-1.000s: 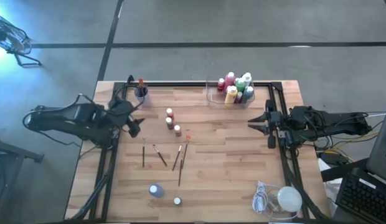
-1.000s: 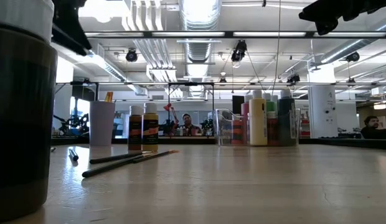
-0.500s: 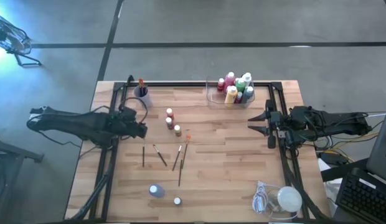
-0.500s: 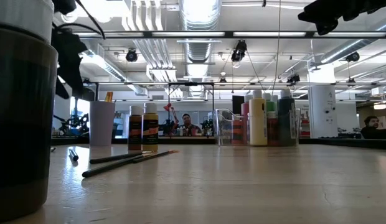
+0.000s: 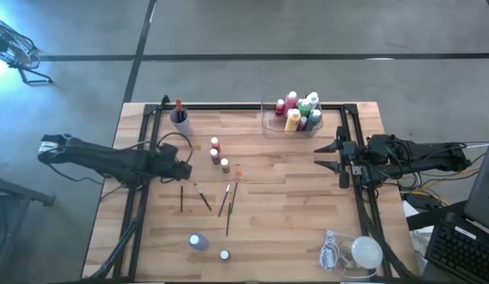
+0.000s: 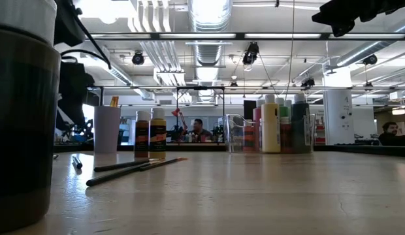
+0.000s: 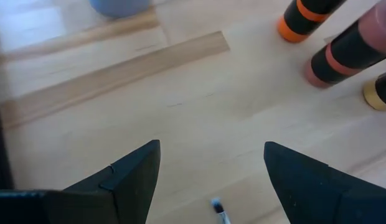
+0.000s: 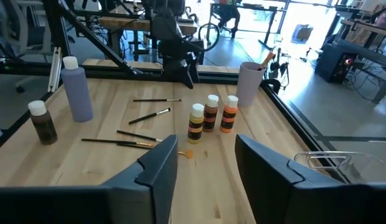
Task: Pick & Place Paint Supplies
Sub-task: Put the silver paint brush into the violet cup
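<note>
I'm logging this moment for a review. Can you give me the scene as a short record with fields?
left claw: open, empty, near the loose paintbrushes
right claw: empty, at the table's right side
tray: holds several paint bottles
purple cup: brushes inside
middle of table: three small bottles
near edge: purple bottle, brown bottle

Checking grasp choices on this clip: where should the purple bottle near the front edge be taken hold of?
Grip the purple bottle around its straight body below the pale cap, coming in level from the side. It stands upright and apart from the small brown bottle, so fingers have room.
</note>
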